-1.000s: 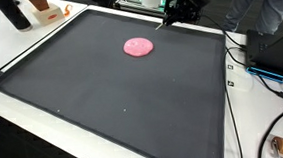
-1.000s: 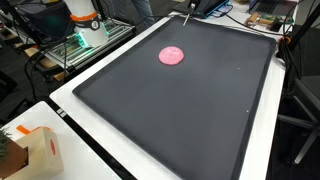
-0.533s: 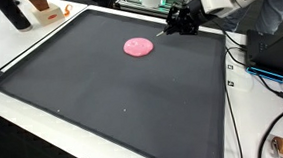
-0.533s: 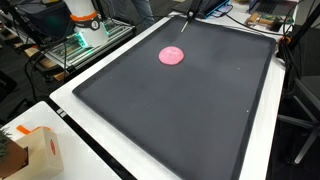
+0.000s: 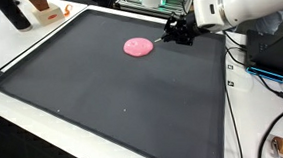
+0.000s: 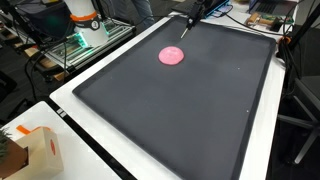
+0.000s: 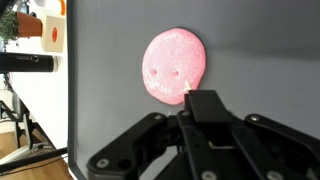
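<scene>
A flat pink round blob [image 5: 138,47] [image 6: 172,55] lies on the far half of a large black mat [image 5: 133,100] [image 6: 190,110]. My gripper [image 5: 176,33] [image 6: 190,14] hangs low just beside the blob, on its far side. Its fingers are shut together on a thin pale stick [image 5: 164,38] [image 6: 184,28] whose tip points at the blob's edge. In the wrist view the gripper [image 7: 205,112] fills the bottom, a black block sits between the jaws, and the pink blob [image 7: 175,65] lies right ahead, partly covered by it.
The mat lies on a white table [image 5: 19,47]. A black bottle [image 5: 12,13] and an orange-and-white box [image 5: 46,7] stand past one corner. Cables [image 5: 248,56] run along one side. A cardboard box [image 6: 35,150] and lit equipment [image 6: 75,40] stand off the mat.
The arm has come straight down beside the pink blob, carrying the stick. The blob has not moved.
</scene>
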Available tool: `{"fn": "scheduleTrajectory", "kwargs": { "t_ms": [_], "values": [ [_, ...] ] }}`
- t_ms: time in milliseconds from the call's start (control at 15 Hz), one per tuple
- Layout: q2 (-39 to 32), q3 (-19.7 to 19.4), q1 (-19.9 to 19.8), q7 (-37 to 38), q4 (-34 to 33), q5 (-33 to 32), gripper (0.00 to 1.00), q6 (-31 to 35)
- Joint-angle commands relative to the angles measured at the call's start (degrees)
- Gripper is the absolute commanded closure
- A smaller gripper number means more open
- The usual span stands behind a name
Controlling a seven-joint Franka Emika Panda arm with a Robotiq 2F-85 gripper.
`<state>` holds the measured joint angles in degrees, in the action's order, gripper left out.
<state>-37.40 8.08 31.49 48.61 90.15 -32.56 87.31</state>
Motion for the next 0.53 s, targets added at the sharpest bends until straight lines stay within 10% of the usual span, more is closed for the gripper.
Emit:
{"fn": "scheduleTrajectory", "kwargs": {
  "t_ms": [0,467],
  "values": [
    [-2.6,-1.2,1.3,1.7,-2.4,-0.8,0.97,-2.0],
    [-3.7,-2.0,0.8,1.5,-4.0,0.1,0.97,-2.0]
  ]
}}
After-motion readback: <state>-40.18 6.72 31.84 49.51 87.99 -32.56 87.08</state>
